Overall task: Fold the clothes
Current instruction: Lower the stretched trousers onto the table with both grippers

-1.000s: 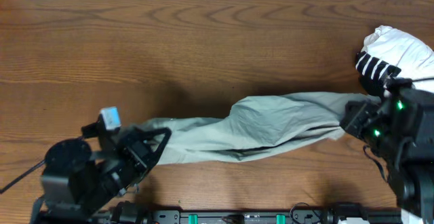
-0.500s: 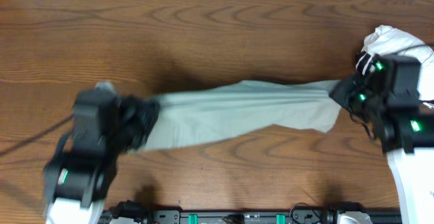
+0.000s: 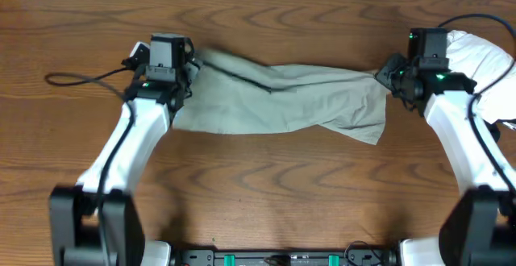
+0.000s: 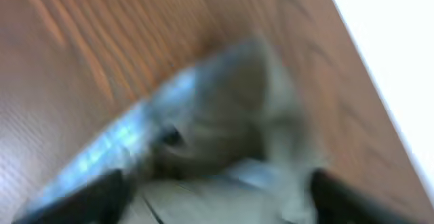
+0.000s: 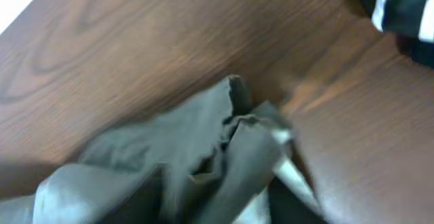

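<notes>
A thin dark cable (image 3: 81,76) loops over the wooden table (image 3: 282,193) at the far left. Just to its right, the left arm reaches up from the near edge, and the left gripper (image 3: 187,71) sits at the left end of the trousers (image 3: 282,97). The left wrist view is badly blurred. Even so, it shows the dark fingers (image 4: 88,200) at the lower corners, standing wide apart, with pale cloth bunched loosely between them and not pinched.

The trousers lie in a long band across the far half of the table, running left to right between the two grippers. They are rumpled, with a diagonal crease near the left end and a flap hanging toward the near side at the right end.

The right gripper (image 3: 385,76) meets the right end of the band. In the right wrist view, gathered folds of the cloth (image 5: 203,149) fill the lower part. The fingers do not show clearly, so whether this gripper pinches the cloth or stands apart cannot be told.

At the far right edge rests a white bundle (image 3: 476,52), and the right wrist view shows a black-and-white striped piece (image 5: 400,7) there.
</notes>
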Robot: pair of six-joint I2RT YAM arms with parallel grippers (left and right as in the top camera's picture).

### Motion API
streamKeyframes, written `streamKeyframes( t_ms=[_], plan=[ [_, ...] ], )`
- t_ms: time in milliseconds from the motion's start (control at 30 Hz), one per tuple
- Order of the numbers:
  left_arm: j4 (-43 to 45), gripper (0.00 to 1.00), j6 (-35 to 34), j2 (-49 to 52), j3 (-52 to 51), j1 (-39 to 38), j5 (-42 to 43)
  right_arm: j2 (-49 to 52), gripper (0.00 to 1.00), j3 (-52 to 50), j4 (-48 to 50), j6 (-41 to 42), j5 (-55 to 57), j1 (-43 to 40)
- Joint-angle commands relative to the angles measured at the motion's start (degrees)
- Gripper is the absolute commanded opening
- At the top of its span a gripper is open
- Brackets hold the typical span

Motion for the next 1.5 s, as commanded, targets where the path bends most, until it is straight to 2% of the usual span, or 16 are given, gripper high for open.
streamKeyframes(
  t_ms=[0,133,333,467,600,733,833,1067,1200,1467],
  plan=[
    [0.8,0.98,8.3,1.9,0.5,1.0,-4.9,1.3,0.93,0.8,0.9,-6.9,3.2,-0.3],
    [-2.5,0.99,9.7,-0.2,0.5,1.8,-4.0,-0.1,0.99,0.8,0.9,-8.8,5.8,-0.4],
    [-17.0,1.00,9.7,-10.5,0.5,1.8,4.3,-7.1,0.99,0.8,-3.0,-10.1,6.0,-0.4],
    [-27.8,1.00,15.8,-16.7,0.5,1.8,4.9,-13.7,0.99,0.8,-9.8,-10.0,6.0,-0.4],
    [-33.6,1.00,21.0,-17.8,0.1,1.8,6.5,-19.5,0.99,0.8,-19.8,-10.0,4.9,-0.4],
    [-32.7,1.00,23.4,-16.7,-2.7,1.8,12.3,-20.4,0.99,0.5,-31.1,-10.0,3.4,-0.4],
    [-31.0,1.00,23.4,-15.0,-5.4,1.8,12.8,-20.0,0.99,-2.3,-33.5,-12.4,-2.1,-0.3],
    [-22.6,0.99,26.1,-9.0,-8.1,1.8,12.8,-19.9,0.99,-12.8,-23.0,-14.5,-7.0,-0.3],
    [-17.1,0.95,27.1,-5.1,-8.1,1.8,12.8,-19.9,0.95,-17.2,-15.6,-15.4,-9.4,-0.2],
    [-10.5,0.95,27.8,0.9,-8.1,1.8,12.8,-16.8,0.99,-21.9,-10.6,-14.9,-9.0,-0.3]
  ],
)
